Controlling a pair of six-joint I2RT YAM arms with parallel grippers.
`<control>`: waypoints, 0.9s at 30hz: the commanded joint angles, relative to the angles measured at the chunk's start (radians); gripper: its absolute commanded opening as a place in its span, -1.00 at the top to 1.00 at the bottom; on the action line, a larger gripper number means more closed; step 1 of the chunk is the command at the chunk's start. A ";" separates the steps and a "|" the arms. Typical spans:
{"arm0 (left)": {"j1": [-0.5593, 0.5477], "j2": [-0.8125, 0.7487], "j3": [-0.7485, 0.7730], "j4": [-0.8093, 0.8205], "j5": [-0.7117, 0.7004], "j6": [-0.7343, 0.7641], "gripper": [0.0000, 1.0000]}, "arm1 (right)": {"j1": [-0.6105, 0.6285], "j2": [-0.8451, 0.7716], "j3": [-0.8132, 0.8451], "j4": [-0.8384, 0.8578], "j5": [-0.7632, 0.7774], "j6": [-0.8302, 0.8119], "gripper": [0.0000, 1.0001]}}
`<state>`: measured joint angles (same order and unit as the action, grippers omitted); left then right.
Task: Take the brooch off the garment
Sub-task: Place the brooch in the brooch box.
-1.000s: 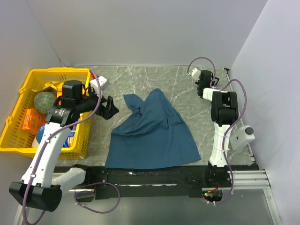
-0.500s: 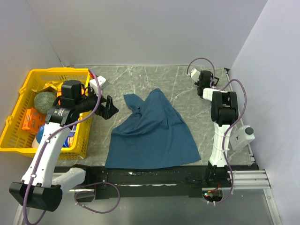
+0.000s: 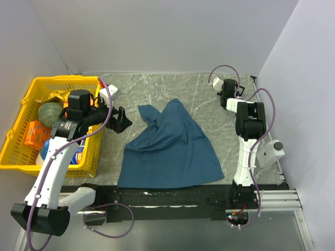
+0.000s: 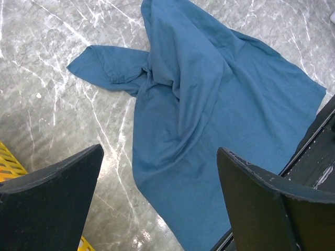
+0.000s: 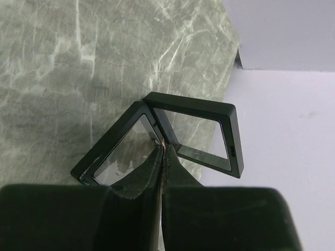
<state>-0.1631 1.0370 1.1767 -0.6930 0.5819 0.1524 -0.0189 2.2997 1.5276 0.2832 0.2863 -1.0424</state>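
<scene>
A dark teal-blue T-shirt (image 3: 170, 149) is seen lying in the middle of the grey-green marbled bench (image 3: 172, 86), between the two arms. It is spread wide toward the near edge, where its hem reaches the black rail, and it is gathered into a narrow, folded peak at the far end. One short sleeve is turned out toward the left side. The left hand (image 3: 121, 120) is held above the bench just beside the shirt's left edge, apart from the cloth, with its fingers spread wide. In the left wrist view the T-shirt (image 4: 220, 104) is seen between and beyond the two dark fingers of that hand (image 4: 159, 151). A yellow plastic basket (image 3: 65, 79) is placed at the left edge of the bench, partly covered by the left arm, and a round greenish item (image 3: 51, 112) and an orange box (image 3: 35, 133) are held in it. The right hand (image 3: 224, 89) is kept at the far right corner, well apart from the shirt. Its fingers (image 5: 149, 172) are pressed together, nothing being visibly pinched, directly over an opened black display case (image 5: 191, 104) with clear panels lying on the bench.
</scene>
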 commanded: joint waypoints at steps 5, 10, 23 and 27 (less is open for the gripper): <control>0.011 -0.022 -0.006 0.038 0.035 -0.010 -0.92 | 0.010 0.021 0.011 0.027 -0.004 0.008 0.79; 0.017 -0.028 -0.011 0.041 0.039 -0.010 -0.92 | 0.011 0.018 0.026 -0.002 -0.009 0.034 0.67; 0.025 -0.026 -0.006 0.038 0.050 -0.011 -0.92 | 0.014 -0.009 0.029 -0.081 -0.059 0.077 0.63; 0.028 -0.026 -0.005 0.038 0.055 -0.011 -0.93 | 0.014 -0.016 0.045 -0.119 -0.076 0.099 0.63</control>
<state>-0.1440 1.0302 1.1652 -0.6918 0.6060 0.1520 -0.0109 2.3001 1.5288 0.2104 0.2424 -0.9905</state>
